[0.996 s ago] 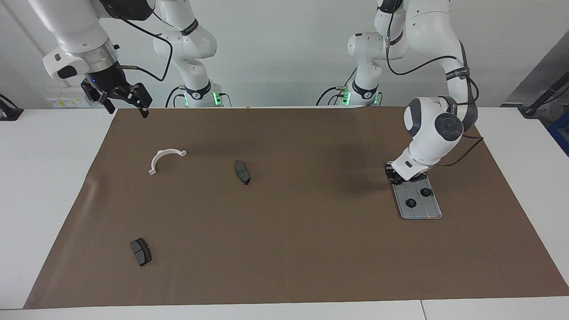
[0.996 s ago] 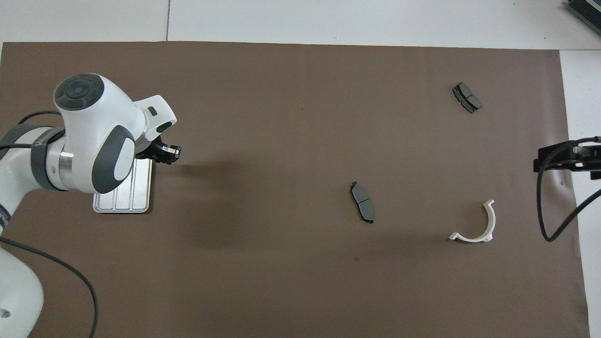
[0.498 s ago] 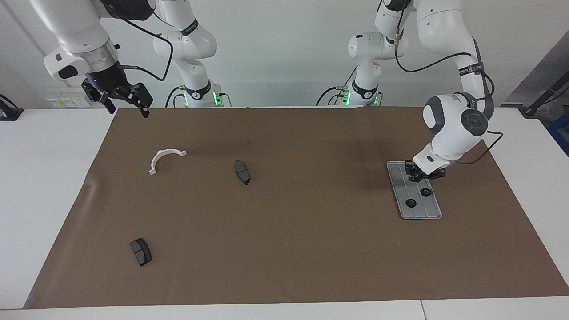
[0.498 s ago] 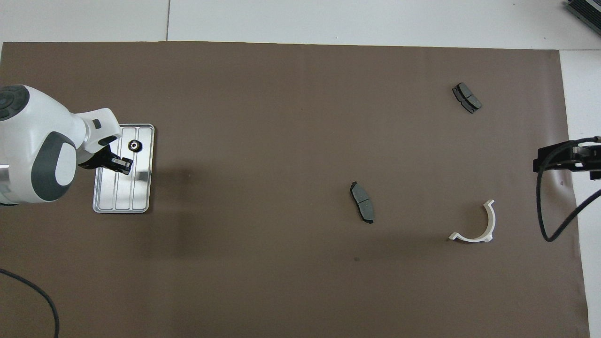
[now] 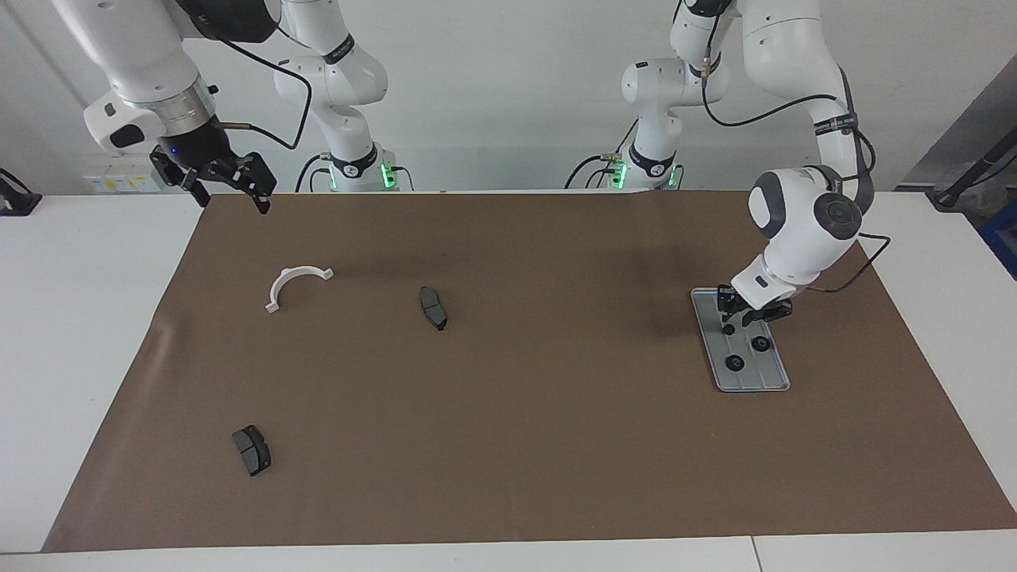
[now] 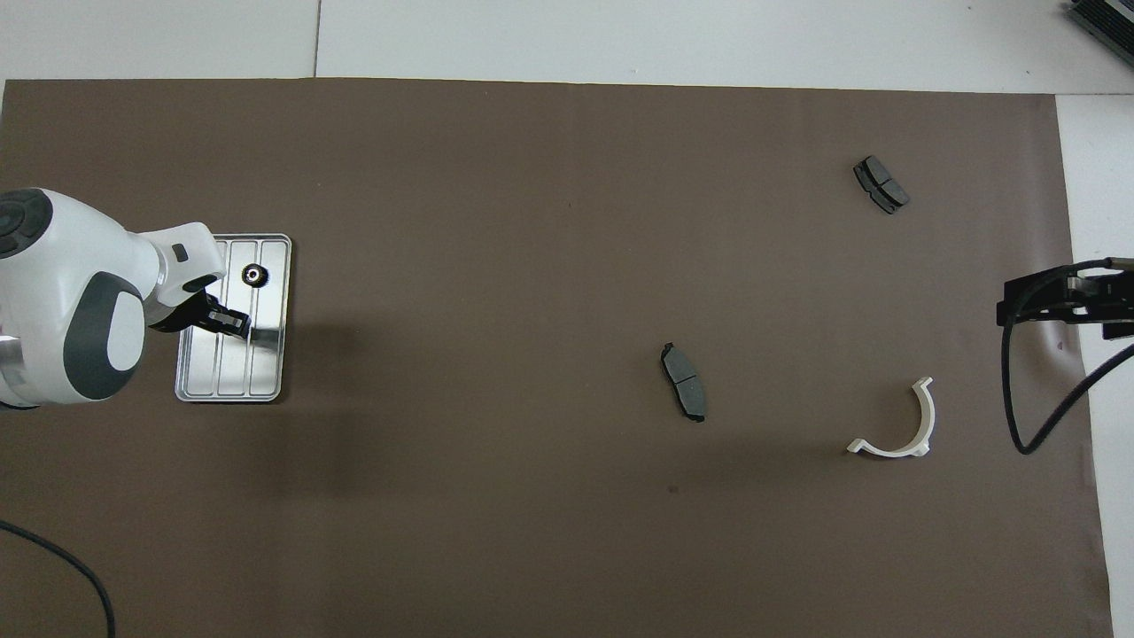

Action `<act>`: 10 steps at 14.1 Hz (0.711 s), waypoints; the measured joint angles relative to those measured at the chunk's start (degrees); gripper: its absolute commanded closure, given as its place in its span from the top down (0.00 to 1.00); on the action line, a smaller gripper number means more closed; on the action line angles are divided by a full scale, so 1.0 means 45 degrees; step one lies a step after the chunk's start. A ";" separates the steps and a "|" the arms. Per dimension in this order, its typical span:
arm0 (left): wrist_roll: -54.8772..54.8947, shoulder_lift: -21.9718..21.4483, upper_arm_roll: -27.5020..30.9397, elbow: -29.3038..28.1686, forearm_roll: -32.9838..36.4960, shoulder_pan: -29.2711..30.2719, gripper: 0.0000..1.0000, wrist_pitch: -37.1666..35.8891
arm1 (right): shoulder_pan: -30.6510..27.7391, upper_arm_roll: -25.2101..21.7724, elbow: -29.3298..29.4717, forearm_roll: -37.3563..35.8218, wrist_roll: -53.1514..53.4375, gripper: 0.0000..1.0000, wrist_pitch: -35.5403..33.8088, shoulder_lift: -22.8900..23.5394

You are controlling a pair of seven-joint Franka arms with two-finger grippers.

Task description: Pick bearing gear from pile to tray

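Low in the facing view, nearest the camera, a white table (image 5: 87,334) edge runs across, w/ a brown mat (image 5: 556,445) covering most of the top. One dark grey pad (image 5: 252,450) lies on the mat in the lower part of the frame, toward the right arm's end and well apart from everything else.

Mid-frame, a second pad (image 5: 433,307) sits near the middle of the mat, and the white bracket (image 5: 296,284) lies beside it toward the right arm's end, a bit higher in the frame. No gears show among these loose bits.

At the left arm's end, mid-height in the frame, is the silver tray (image 5: 775,380), flat on the mat. One black gear (image 5: 736,364) lies in its lower half. A second gear (image 5: 761,344) lies just above that, about the middle of the tray. The left gripper (image 5: 743,316) hangs low over the tray's upper half, pointing down. It's partly spread and opening. Can't tell whether it touches the tray.

Higher up, at the mat's top corner, the right gripper (image 5: 229,181) waits in the air, pincer spread wide and holding nothing.

Top of frame: both arm bases w/ green lights against a plain white wall (image 5: 508,95).
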 measured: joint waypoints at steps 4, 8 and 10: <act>-0.0029 -0.0067 -0.0034 0.0150 -0.0046 -0.0002 0.48 0.0067 | 0.0003 0.0005 0.0007 0.0023 0.0000 1.00 0.0000 -0.0068; -0.0068 -0.0267 -0.0051 0.0602 -0.0280 -0.0004 0.48 -0.0463 | 0.0003 0.0005 0.0007 0.0028 0.0000 1.00 0.0000 -0.0074; -0.0123 -0.0451 -0.0050 0.1314 -0.0292 -0.0004 0.48 -0.1734 | 0.0003 0.0005 0.0006 0.0029 0.0000 1.00 0.0000 -0.0074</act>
